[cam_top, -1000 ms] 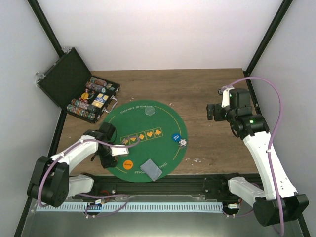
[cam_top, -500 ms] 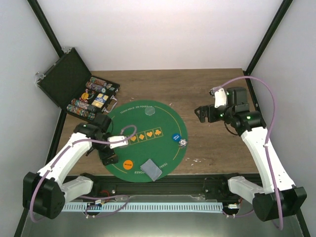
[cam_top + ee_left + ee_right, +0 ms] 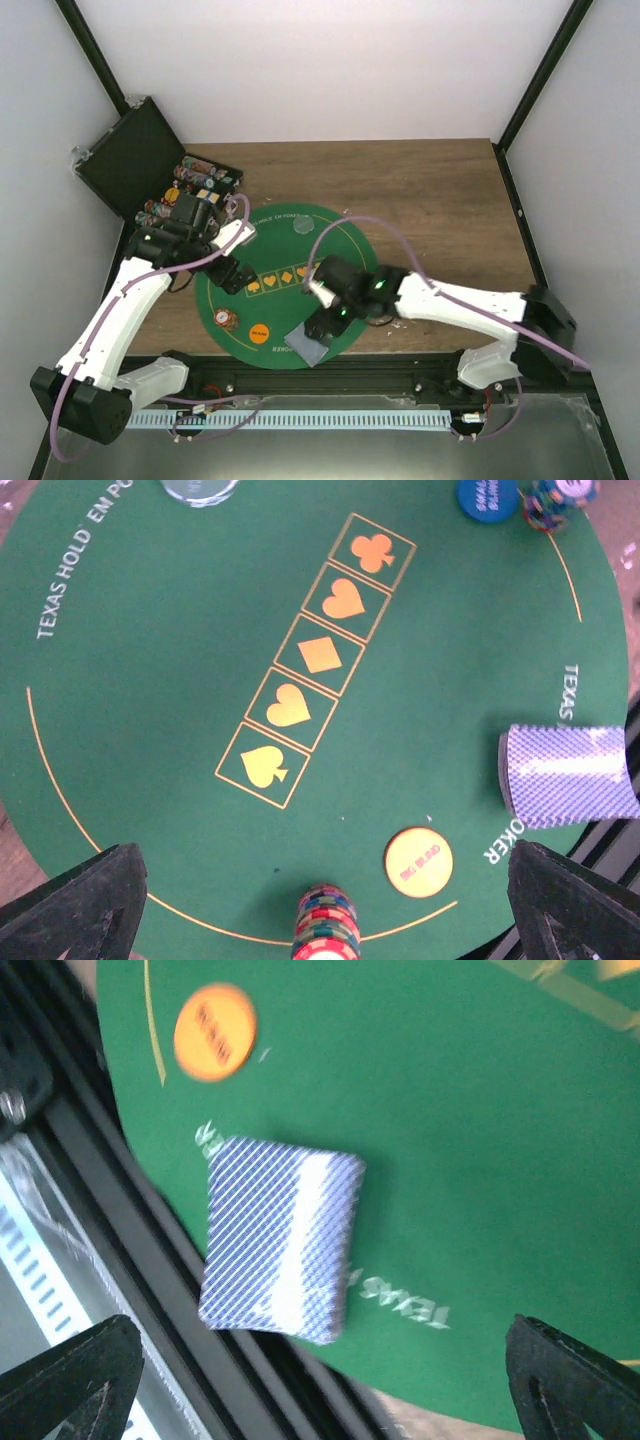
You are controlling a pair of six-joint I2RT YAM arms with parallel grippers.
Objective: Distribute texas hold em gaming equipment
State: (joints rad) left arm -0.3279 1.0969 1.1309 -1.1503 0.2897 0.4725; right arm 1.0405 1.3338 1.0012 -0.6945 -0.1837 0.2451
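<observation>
Hovering with jaws apart, the right gripper (image 3: pixel 322 322) hangs just upper-right of the card deck (image 3: pixel 302 345) at lower centre, whose long axis crosses its finger line.

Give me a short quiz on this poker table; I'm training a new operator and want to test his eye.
1. True or false: the round orange disc lies on the round green felt mat, between the short multicoloured chip stack and the blue-backed deck of cards.
2. Which is the right gripper nearest? A, the deck of cards. B, the clear round disc. C, the open black case.
3. How many suit symbols stand in the mat's boxed row?
Key: 1 true; 2 A; 3 five.
</observation>
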